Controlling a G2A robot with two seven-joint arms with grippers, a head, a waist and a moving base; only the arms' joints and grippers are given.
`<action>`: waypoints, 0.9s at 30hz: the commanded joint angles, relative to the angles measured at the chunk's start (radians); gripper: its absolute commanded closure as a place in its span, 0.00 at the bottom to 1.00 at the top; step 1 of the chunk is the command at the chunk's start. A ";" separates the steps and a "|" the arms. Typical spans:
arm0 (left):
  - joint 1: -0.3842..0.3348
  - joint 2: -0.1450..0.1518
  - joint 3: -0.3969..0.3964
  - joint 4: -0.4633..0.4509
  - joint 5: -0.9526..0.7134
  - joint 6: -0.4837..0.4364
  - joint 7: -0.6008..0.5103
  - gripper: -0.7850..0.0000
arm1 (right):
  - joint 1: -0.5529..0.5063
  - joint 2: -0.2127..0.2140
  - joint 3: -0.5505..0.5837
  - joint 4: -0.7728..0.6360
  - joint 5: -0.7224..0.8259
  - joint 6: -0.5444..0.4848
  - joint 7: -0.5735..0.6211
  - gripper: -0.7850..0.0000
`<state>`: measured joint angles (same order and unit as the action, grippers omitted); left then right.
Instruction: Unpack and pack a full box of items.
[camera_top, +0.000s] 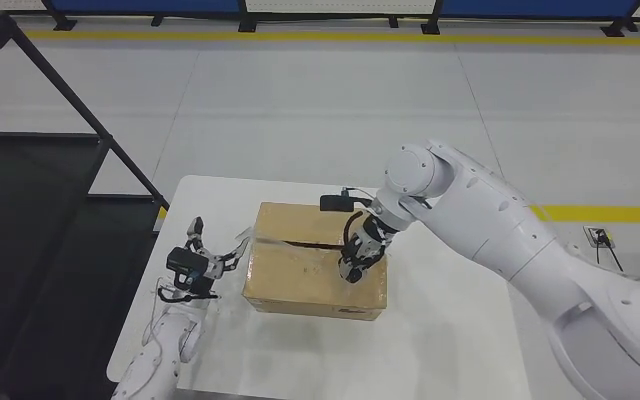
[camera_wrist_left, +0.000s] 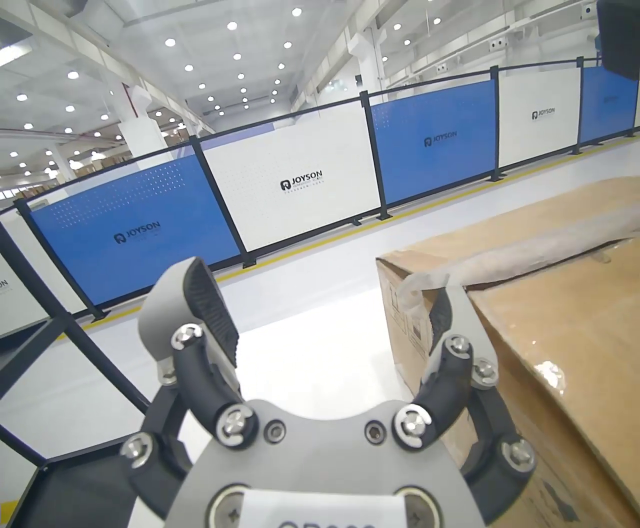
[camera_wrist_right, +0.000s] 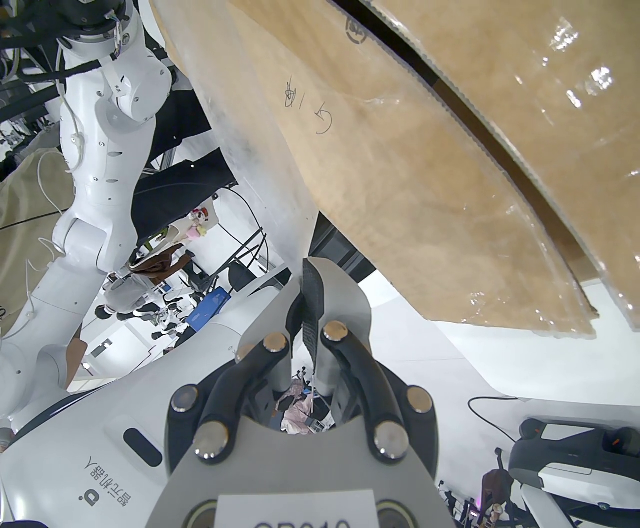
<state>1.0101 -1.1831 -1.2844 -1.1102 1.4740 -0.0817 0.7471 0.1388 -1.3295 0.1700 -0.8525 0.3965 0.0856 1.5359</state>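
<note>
Top view: box on table, flaps not yet opened.
Left wrist view: left gripper spread, empty, beside a box corner.
Right wrist view: right gripper pinches tape strip, partly lifted from the box; unpacking appears barely begun.

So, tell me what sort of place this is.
Likely a fenced test cell in a large industrial hall: blue and white barrier panels, a yellow floor line, a high ceiling with many lights.
</note>
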 joint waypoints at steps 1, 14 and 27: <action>-0.005 -0.001 0.001 -0.005 0.004 0.004 -0.003 0.00 | 0.000 -0.001 0.000 0.000 -0.001 -0.002 0.000 1.00; -0.023 -0.007 -0.004 -0.024 0.022 0.007 -0.001 0.00 | 0.000 0.018 0.000 -0.046 0.024 -0.089 0.000 1.00; 0.041 0.009 -0.078 -0.102 0.025 -0.048 0.049 0.00 | -0.016 0.056 0.000 -0.161 0.014 -0.110 0.000 1.00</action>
<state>1.0455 -1.1756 -1.3564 -1.2057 1.4975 -0.1256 0.7977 0.1242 -1.2769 0.1700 -1.0015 0.4127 -0.0161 1.5359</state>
